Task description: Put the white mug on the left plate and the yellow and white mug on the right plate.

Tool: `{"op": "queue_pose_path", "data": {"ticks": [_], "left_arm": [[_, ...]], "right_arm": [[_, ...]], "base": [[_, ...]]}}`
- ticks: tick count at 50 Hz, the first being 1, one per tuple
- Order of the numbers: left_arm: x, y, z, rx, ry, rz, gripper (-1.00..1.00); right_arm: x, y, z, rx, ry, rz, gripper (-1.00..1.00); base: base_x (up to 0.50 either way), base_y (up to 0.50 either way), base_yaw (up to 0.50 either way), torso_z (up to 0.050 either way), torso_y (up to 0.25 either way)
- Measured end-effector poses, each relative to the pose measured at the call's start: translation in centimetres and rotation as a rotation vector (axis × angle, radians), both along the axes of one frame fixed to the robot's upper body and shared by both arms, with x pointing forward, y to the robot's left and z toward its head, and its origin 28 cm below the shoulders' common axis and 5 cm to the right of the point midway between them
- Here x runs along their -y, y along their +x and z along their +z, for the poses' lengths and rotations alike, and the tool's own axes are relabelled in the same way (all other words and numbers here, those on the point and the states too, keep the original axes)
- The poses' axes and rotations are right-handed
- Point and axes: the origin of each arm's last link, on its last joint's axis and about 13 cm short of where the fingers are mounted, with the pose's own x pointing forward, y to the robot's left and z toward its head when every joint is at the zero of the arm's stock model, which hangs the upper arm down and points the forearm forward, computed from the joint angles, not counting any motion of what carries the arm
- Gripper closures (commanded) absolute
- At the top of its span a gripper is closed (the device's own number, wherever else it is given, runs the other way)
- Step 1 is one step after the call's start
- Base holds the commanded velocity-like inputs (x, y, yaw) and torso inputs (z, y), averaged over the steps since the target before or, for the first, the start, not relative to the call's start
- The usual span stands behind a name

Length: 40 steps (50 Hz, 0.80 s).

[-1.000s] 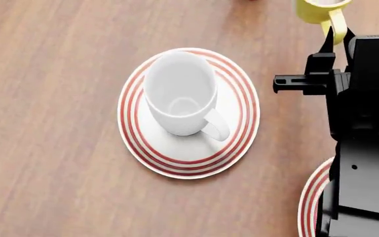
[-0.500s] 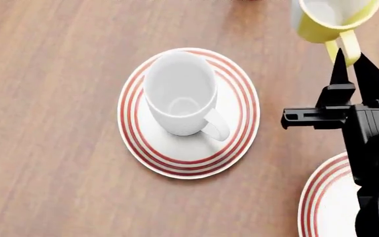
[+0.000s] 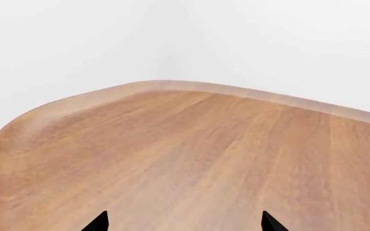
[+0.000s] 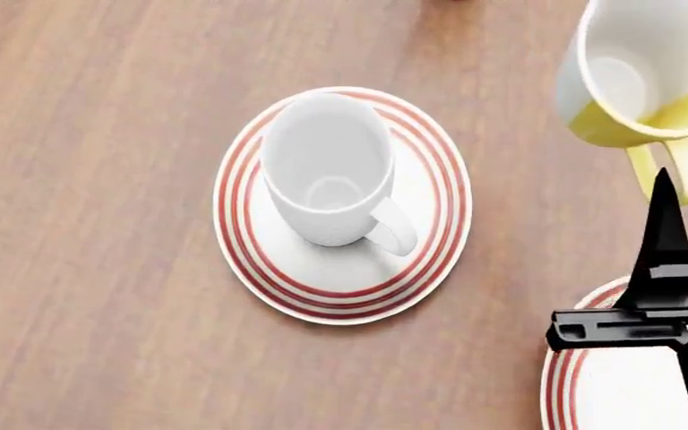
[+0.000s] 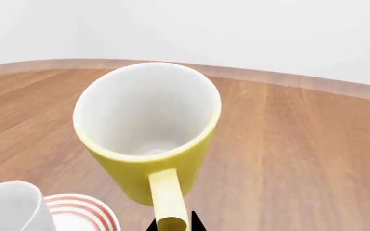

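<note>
The white mug (image 4: 326, 170) stands upright on the left plate (image 4: 430, 228), its handle pointing to the near right. My right gripper (image 4: 684, 193) is shut on the handle of the yellow and white mug (image 4: 643, 63) and holds it in the air, tilted, off the table. In the right wrist view the yellow and white mug (image 5: 146, 125) fills the middle, with the right gripper (image 5: 172, 225) clamped on the handle. The right plate (image 4: 595, 376) lies at the bottom right, partly hidden by the arm. My left gripper (image 3: 185, 224) is open over bare wood.
The wooden table (image 4: 93, 269) has a rounded corner (image 3: 37, 120) in front of the left gripper, with a white wall behind it. The white mug (image 5: 8, 207) and the left plate (image 5: 85, 214) show beside the held mug in the right wrist view.
The right gripper has moved toward the near edge with the yellow and white mug, which has risen and looks larger. More of the right plate shows. The white mug has not moved.
</note>
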Motion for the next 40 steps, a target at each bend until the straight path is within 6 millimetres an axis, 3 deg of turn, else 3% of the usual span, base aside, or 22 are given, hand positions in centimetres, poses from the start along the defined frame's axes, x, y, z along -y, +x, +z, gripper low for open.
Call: {"op": "queue_pose_path", "data": {"ticks": [18,40], "left_arm": [[0.1,0.0,-0.1,-0.002,0.006,-0.004,-1.00],[0.0,0.0,0.0,0.000,0.007,-0.001,-1.00]], "right_arm": [[0.5,-5.4,-2.5,-0.017,-0.001,0.016,1.00],[0.9,-10.1,-5.1,-0.072,-0.017,-0.001,1.00]], "base": [[0.00,0.00,0.00,0.000,0.000],[0.00,0.00,0.00,0.000,0.000]]}}
